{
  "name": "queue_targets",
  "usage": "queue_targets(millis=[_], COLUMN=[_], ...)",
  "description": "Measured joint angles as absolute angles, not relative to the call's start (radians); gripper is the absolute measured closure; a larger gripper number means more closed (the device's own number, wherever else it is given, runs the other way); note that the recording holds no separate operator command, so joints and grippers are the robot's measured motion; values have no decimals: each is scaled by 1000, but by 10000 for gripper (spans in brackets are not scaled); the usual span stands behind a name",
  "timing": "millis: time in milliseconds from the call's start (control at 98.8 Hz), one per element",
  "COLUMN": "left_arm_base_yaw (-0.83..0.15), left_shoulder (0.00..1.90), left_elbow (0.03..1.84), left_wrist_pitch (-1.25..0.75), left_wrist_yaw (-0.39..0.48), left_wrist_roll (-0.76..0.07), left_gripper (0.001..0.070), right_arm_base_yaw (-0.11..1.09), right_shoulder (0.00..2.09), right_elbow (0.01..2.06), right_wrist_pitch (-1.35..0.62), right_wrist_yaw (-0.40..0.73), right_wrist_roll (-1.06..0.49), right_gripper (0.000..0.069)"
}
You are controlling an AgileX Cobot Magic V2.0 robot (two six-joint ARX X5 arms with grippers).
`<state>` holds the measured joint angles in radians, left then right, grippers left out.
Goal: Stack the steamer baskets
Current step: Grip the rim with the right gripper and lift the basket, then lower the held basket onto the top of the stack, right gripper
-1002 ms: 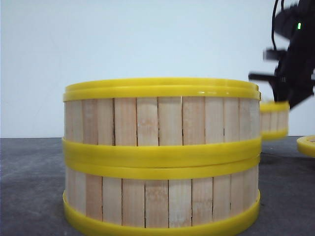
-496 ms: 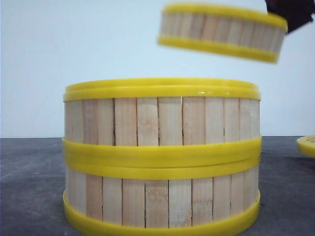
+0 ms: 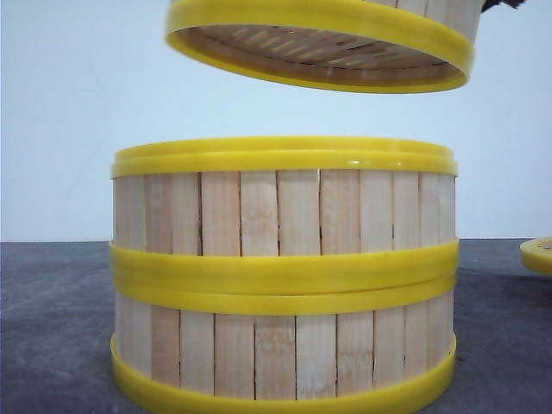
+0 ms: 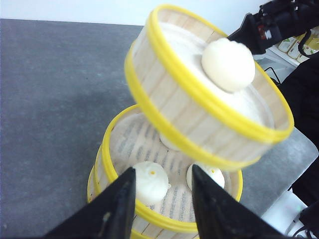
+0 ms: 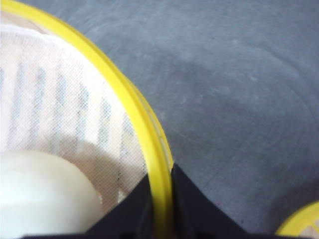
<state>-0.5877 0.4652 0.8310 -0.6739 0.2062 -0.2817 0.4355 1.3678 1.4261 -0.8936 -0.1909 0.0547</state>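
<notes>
Two steamer baskets stand stacked on the dark table, the upper one [image 3: 285, 207] on the lower one [image 3: 285, 354]. White buns [image 4: 149, 181] lie in the upper one [image 4: 119, 154]. A third steamer basket [image 3: 328, 43] hangs tilted in the air above the stack, a white bun [image 4: 228, 64] inside it. My right gripper [image 5: 160, 199] is shut on this basket's yellow rim [image 5: 144, 134], one finger inside, one outside. My left gripper [image 4: 163, 199] hovers open above the stack's near edge, holding nothing.
A flat yellow lid [image 3: 539, 255] lies on the table at the far right, its edge also visible in the right wrist view [image 5: 301, 224]. The right arm [image 4: 279, 22] reaches in over the lifted basket. The grey table [image 3: 52, 310] spreads around the stack.
The right gripper has carried the third basket from behind the stack on the right, up and leftwards, until it hangs over the stack. The stack has stayed still.
</notes>
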Motion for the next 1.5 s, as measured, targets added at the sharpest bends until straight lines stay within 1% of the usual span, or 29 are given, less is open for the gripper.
queue_targets(millis=[81, 233, 435, 830, 1499], left_arm_base_yaw=[-588, -588, -588, -588, -588], left_shoulder=[465, 466, 465, 466, 465], left_elbow=[831, 831, 831, 831, 831], left_wrist_pitch=[-674, -675, -676, -698, -707], left_wrist_yaw=[206, 206, 206, 206, 206], left_wrist_roll=[-281, -281, -281, -281, -277], left_gripper=[516, 516, 516, 516, 516], right_arm_base_yaw=[476, 510, 518, 550, 555], right_shoulder=[1368, 1369, 1395, 1466, 1546], right_elbow=[1426, 1426, 1426, 1426, 1426], right_wrist_pitch=[-894, -903, -928, -941, -940], right_wrist_yaw=[-166, -163, -138, -139, -138], right_wrist_roll=[47, 38, 25, 4, 3], right_gripper=[666, 666, 667, 667, 667])
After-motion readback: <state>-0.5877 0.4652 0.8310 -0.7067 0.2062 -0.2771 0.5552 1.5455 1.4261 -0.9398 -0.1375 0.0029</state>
